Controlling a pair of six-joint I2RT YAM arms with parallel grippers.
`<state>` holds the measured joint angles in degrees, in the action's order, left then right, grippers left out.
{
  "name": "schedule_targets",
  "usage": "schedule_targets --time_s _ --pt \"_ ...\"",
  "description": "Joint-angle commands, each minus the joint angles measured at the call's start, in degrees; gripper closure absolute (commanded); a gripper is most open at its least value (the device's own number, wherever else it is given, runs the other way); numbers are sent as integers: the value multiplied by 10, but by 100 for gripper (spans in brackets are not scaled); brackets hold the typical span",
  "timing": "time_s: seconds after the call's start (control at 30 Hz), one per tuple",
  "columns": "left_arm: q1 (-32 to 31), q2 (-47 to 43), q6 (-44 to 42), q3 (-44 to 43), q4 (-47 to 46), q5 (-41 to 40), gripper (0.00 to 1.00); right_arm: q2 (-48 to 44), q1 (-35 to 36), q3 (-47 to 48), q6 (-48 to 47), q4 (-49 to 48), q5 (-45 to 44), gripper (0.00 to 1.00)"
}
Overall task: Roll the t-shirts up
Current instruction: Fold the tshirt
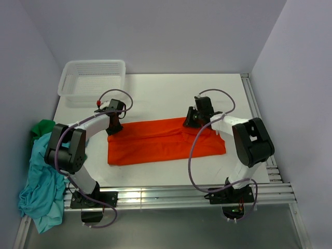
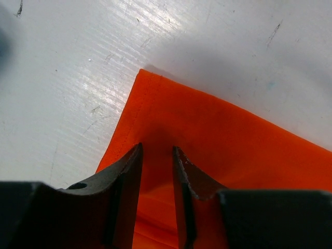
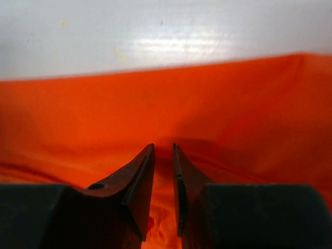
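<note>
The orange-red t-shirt [image 1: 166,141] is seen folded into a long flat band across the middle of the table [image 1: 166,93], while a teal-blue t-shirt [image 1: 41,181] and a dark green t-shirt [image 1: 44,127] are heaped off the table's left edge. The left tool [image 1: 114,127] is set down at the band's far left corner, and the right tool [image 1: 191,122] at its far edge, right of the middle. In both wrist views the jaws are drawn near together with a narrow gap over the cloth; whether a fold is pinched cannot be told. The cloth is judged light, limp and layered, so it may slip or bunch unless all layers are taken at the hem, and a hold at both ends of one edge is best suited to an even roll. Bare table is left before and behind the band. A white mesh basket [image 1: 93,62] sits at the far left corner, and metal rails [image 1: 257,119] bound the right side.
</note>
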<state>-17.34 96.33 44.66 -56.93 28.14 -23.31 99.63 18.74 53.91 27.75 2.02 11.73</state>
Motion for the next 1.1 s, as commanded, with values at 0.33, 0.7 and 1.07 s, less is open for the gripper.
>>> schedule_targets --time_s 0.33,0.7,1.07 --pt "0 -21 -3 -9 -12 3 66 -126 7 -58 -13 15 28 91" --pt "-1 -47 -5 -12 -3 6 66 -67 44 45 -23 106 -92 48" --pt "-1 -59 -8 -8 -2 7 66 25 113 137 -11 196 -249 50"
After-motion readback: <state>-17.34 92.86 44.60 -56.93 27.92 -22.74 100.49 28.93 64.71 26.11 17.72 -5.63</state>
